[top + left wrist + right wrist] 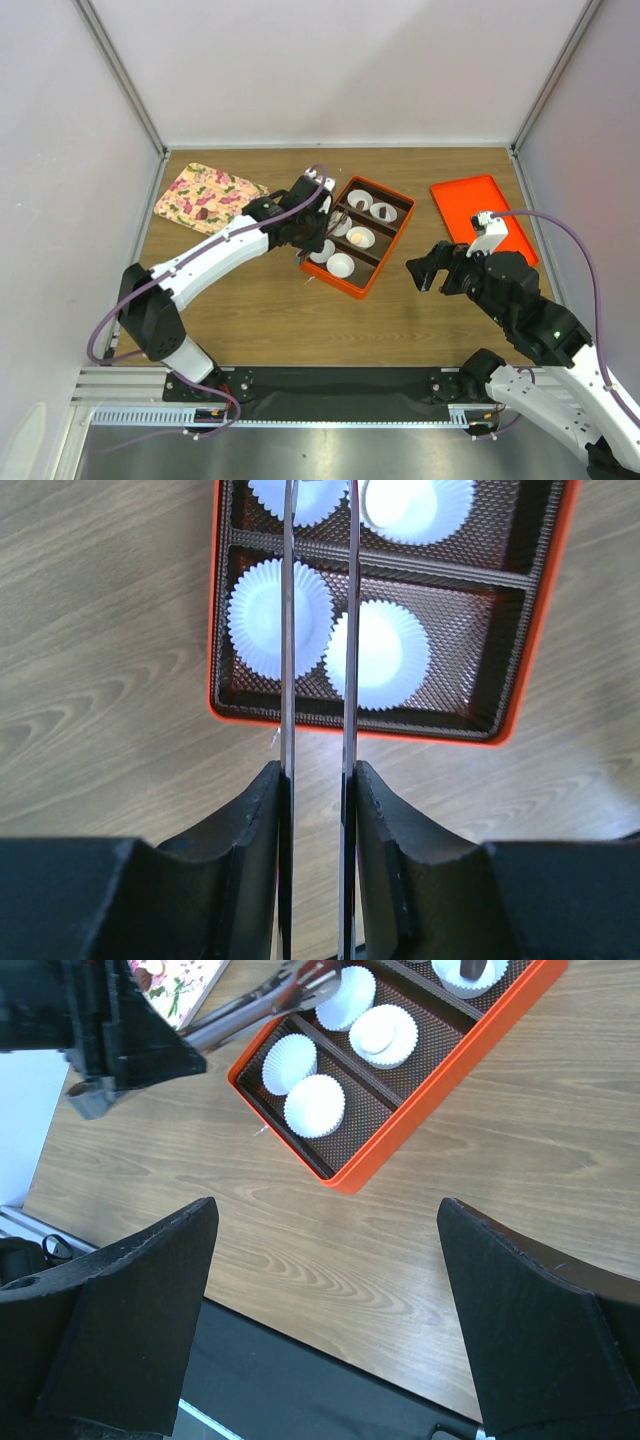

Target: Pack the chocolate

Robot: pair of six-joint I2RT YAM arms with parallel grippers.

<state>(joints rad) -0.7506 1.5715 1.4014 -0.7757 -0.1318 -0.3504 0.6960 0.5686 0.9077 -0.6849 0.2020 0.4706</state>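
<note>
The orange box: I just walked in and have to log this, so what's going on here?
The left gripper holds metal tongs with their tips over the orange box, above its white paper cups. Some cups already hold chocolate; the two nearest the arms are empty. More pieces seem to lie on the floral tray. The right gripper hovers open over the table, holding nothing.

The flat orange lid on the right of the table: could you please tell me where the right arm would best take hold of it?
The orange lid lies flat, so probably come from above and pinch the raised rim of its left long edge, the side nearest the open right gripper, one finger inside, one outside.
</note>
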